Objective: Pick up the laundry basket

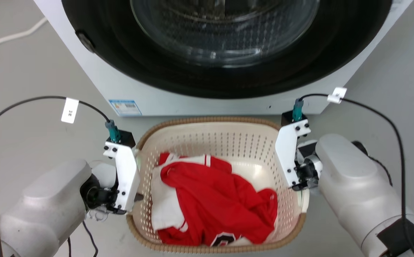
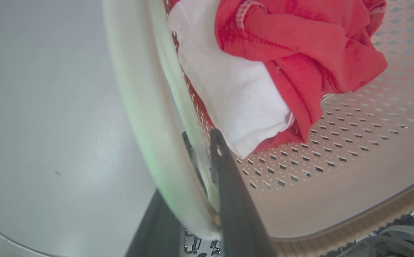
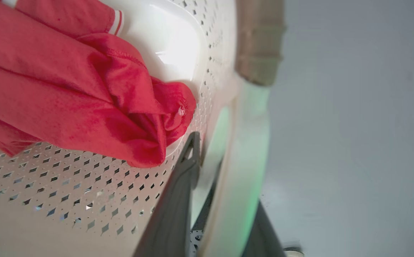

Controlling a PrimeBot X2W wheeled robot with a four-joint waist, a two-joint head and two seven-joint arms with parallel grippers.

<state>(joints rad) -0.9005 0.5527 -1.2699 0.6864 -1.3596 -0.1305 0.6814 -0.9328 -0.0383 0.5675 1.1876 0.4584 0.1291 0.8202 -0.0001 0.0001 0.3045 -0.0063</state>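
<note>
The laundry basket [image 1: 228, 141], cream with a brown woven rim, is being lifted off the floor before me, and a red and white garment [image 1: 210, 192] lies crumpled inside. My left gripper [image 1: 138, 197] is shut on its left side. In the left wrist view that gripper [image 2: 201, 142] has one finger inside the perforated wall [image 2: 335, 160] and the other outside the white handle [image 2: 139, 107]. My right gripper [image 1: 301, 187] is shut on the right side. In the right wrist view that gripper [image 3: 210, 153] straddles the white handle [image 3: 242, 160], with one finger against the basket wall [image 3: 67, 185].
A white front-loading washing machine [image 1: 128, 89] with a dark round door stands just behind the basket. A white cable [image 1: 10, 35] lies on the grey floor at the far left. Black cables loop from both wrists.
</note>
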